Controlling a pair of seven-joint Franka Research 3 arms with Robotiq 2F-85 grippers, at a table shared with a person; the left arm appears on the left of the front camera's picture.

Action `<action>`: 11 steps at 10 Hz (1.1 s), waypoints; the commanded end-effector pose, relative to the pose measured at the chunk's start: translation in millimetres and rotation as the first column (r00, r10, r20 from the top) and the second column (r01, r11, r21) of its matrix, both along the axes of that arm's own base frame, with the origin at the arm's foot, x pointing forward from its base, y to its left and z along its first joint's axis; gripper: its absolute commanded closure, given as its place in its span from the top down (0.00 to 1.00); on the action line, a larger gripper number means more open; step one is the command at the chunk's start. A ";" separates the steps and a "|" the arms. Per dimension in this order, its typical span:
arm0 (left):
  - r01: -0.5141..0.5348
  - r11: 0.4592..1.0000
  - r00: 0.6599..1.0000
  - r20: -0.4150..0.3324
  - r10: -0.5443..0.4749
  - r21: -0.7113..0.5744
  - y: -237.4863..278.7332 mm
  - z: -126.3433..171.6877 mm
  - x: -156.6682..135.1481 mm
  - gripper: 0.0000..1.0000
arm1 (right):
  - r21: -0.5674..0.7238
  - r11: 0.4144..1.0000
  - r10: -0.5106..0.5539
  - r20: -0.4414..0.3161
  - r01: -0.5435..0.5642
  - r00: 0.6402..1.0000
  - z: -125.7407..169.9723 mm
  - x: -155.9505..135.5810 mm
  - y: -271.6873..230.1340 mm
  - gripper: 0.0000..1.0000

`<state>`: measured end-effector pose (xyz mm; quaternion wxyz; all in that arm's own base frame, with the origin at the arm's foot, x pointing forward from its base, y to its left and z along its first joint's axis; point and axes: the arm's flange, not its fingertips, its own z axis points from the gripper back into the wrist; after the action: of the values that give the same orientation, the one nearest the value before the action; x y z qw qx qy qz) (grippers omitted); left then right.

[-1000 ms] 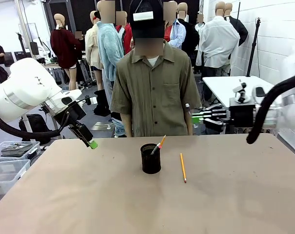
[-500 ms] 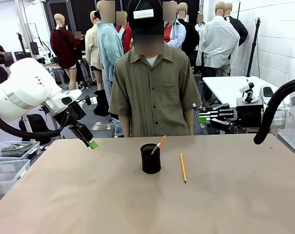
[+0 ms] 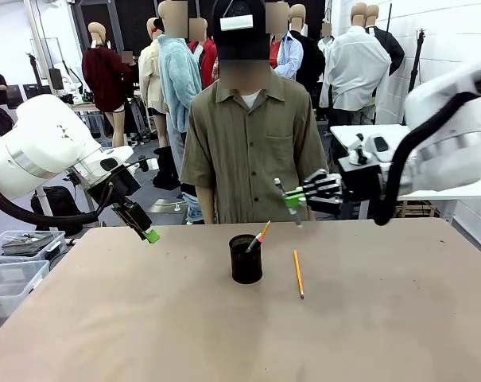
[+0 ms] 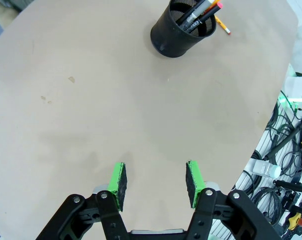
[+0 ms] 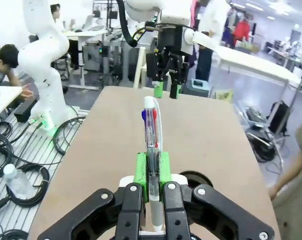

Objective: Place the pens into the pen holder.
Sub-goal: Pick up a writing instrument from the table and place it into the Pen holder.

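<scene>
Grips a pale pen (image 5: 151, 125) tight between the pads of the right claw (image 3: 292, 200), crosswise to the fingers and jutting out above and below them, presumably to let the lower end enter the cup first. Carries it above the far side of the bench (image 3: 105, 318), beyond and to the right of the pen holder (image 3: 246, 260), not yet over the mouth. Calls for a tilt toward upright before any release, judging by the slant. Inside the holder already: an orange pen (image 3: 260, 235) leaning on the rim, with a dark pen (image 4: 190, 17) beside it, perhaps more than one, hard to count from the left wrist. Flat on the bench just right of the cup, not touching it: the yellow pencil (image 3: 298, 273), an easy later pick. Has the left claw (image 3: 150, 235) half spread and empty, off by the bench's left edge, likely to stay out of the other arm's way.
</scene>
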<state>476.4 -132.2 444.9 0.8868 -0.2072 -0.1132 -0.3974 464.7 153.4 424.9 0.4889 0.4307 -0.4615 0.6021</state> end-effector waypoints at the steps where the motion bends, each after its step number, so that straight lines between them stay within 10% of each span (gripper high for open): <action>1: 0.013 1.000 1.000 0.000 -0.013 -0.005 2.1 1.3 1.0 0.63 | 0.015 0.995 0.095 -0.039 -0.094 0.995 -6.1 41.5 18.7 0.00; 11: 0.013 1.000 1.000 0.000 -0.013 -0.005 2.1 1.3 1.0 0.63 | 0.165 0.923 0.369 -0.127 -0.347 0.921 -50.8 112.4 120.7 0.00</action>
<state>476.4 -132.3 444.9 0.8867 -0.2075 -0.1128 -0.3975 563.8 268.6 378.6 0.3795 0.5681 -0.4052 0.6075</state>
